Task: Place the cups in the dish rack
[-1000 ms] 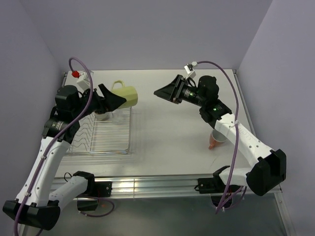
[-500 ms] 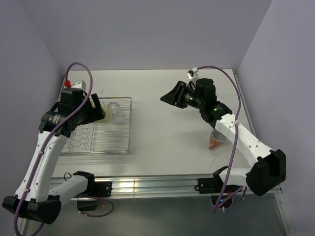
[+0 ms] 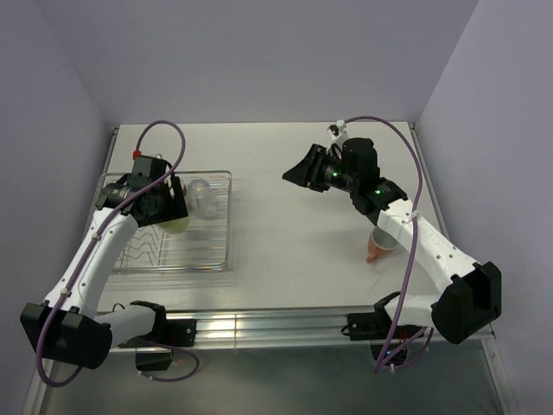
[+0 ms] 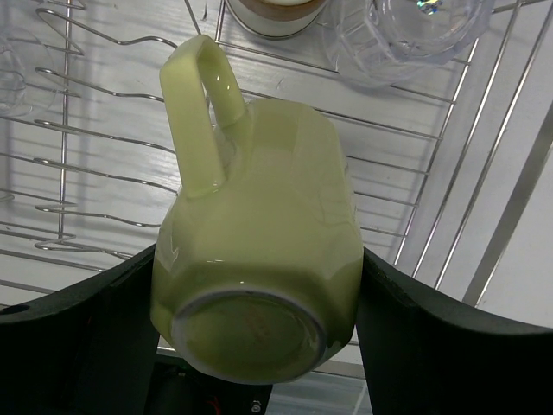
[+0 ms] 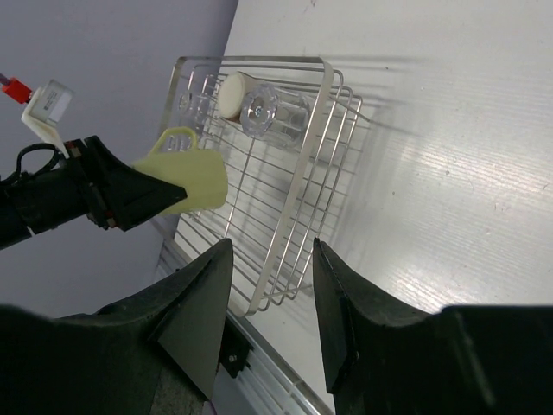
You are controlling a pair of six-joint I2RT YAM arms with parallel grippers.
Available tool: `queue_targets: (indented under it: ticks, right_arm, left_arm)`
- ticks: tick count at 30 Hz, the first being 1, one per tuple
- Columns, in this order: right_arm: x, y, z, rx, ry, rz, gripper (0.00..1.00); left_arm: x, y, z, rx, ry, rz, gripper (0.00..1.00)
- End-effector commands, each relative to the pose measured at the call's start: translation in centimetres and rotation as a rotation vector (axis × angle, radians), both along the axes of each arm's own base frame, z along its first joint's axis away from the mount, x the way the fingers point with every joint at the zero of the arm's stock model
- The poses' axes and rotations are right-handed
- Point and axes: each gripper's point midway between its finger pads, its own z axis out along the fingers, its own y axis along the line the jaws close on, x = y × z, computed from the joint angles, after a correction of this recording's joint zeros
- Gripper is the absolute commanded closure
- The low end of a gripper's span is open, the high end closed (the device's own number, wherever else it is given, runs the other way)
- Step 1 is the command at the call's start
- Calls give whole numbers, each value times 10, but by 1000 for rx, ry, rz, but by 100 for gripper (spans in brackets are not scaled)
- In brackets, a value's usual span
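We see the left end effector [image 4: 255,298] closed on one pale yellow-green mug [image 4: 259,199], a finger pressed to each side of the body. The mug hangs over the middle of the one dish rack [image 3: 230,226], tipped so that its base faces the wrist camera, its mouth points down at the wires and its handle reaches toward the far left. We cannot tell whether it touches the wires. At the far end of the rack stands one brown-and-cream cup [image 4: 272,13], with one clear tumbler [image 4: 406,30] just beside it on the right. Faint glassy shapes [image 5: 194,99] show in the far left corner of the rack, and we cannot count them. The rack lies on the left side of the table [image 3: 285,242]. The right end effector [image 5: 270,251] hangs in the air over the far middle of the table with its fingers spread and nothing between them, pointing left toward the rack. One salmon-orange mug [image 3: 374,251] sits on the table at the right, partly hidden under the right arm and well apart from the rack.
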Motion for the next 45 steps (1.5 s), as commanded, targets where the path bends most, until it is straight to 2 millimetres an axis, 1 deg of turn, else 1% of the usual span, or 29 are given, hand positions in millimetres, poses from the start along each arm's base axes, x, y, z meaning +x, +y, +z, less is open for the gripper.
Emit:
queue_targets:
  ticks: [1, 5, 15, 22, 31, 38, 39, 40, 41, 44, 45]
  right_arm:
    - [7, 1, 20, 6, -58, 3, 50]
    - [8, 0, 17, 2, -52, 2, 51]
    - [8, 0, 16, -3, -51, 4, 51]
    - [9, 2, 13, -6, -42, 12, 51]
    - [10, 4, 8, -6, -29, 18, 51]
    - [10, 4, 7, -8, -29, 22, 51]
    - [9, 5, 8, -5, -29, 24, 51]
    - [9, 5, 7, -6, -29, 28, 51]
    - [9, 5, 8, -5, -27, 27, 51]
    - [9, 5, 7, -7, -26, 26, 51]
    - [10, 5, 5, -9, -23, 26, 51]
  left_arm:
    - [20, 4, 9, 31, -80, 2, 100]
    - [25, 2, -7, 41, -36, -7, 100]
    - [35, 4, -25, 82, 25, -6, 100]
    - [38, 8, -37, 109, 55, 7, 92]
    - [38, 5, -61, 111, 120, -1, 88]
    - [38, 7, -66, 121, 137, 14, 85]
    - [39, 7, -67, 118, 137, 16, 83]
    - [39, 6, -68, 116, 140, 17, 77]
    - [38, 5, -69, 113, 142, 15, 75]
    - [37, 7, -72, 119, 151, 20, 65]
    - [37, 8, -72, 124, 150, 22, 58]
